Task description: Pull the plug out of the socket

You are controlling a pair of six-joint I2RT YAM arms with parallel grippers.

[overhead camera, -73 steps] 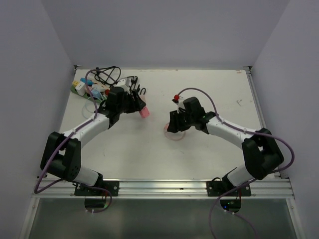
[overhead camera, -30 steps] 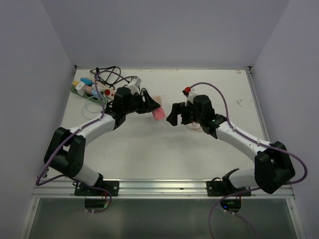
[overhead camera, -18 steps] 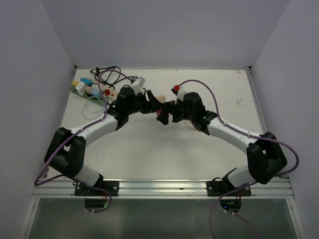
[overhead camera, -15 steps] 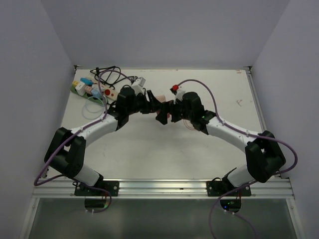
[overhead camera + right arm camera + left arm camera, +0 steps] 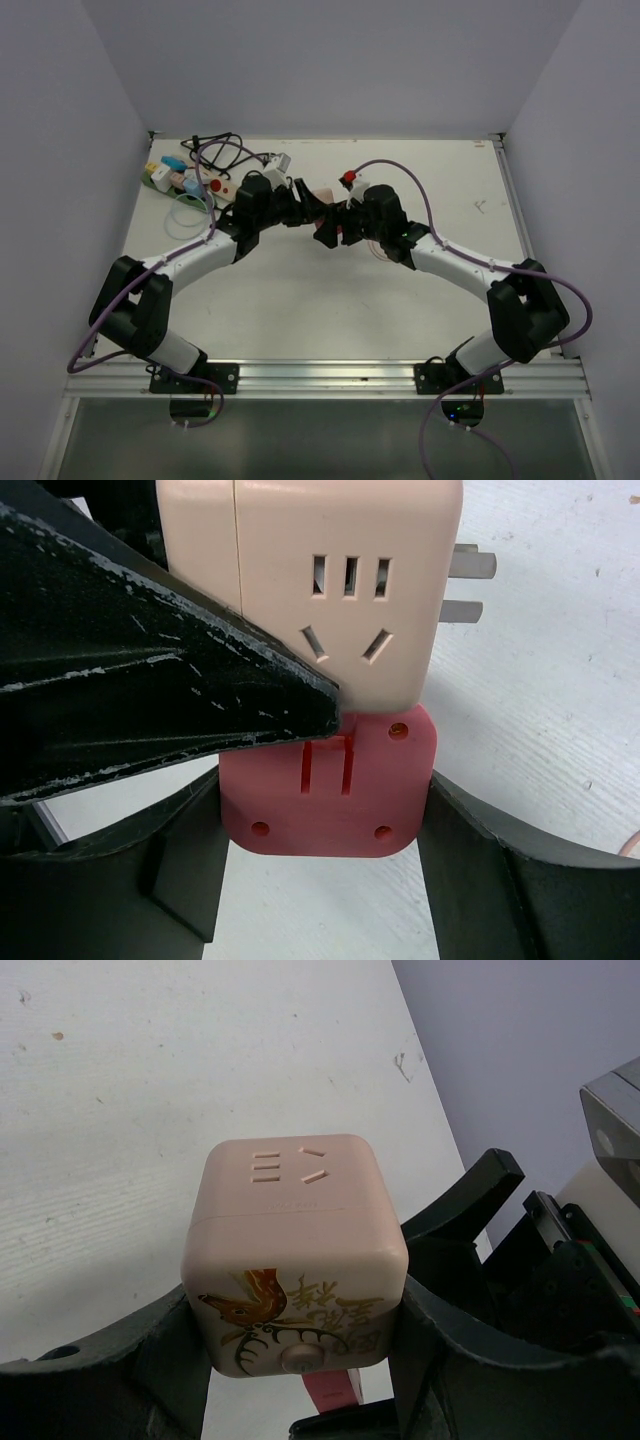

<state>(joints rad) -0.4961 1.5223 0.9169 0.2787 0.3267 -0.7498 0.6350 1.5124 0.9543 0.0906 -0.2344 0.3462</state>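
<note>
the left gripper [image 5: 300, 205] has its fingers [image 5: 150, 1365] clamped on the pink cube socket [image 5: 295, 1260], held above the bench [image 5: 300, 300] mid-way between the arms. the socket is a cube with no long side; one slotted face looks at the right wrist camera and its metal prongs [image 5: 470, 585] stick out sideways. the right fingers [image 5: 500, 880] press both edges of the red plug [image 5: 327, 795] seated in it.
</note>
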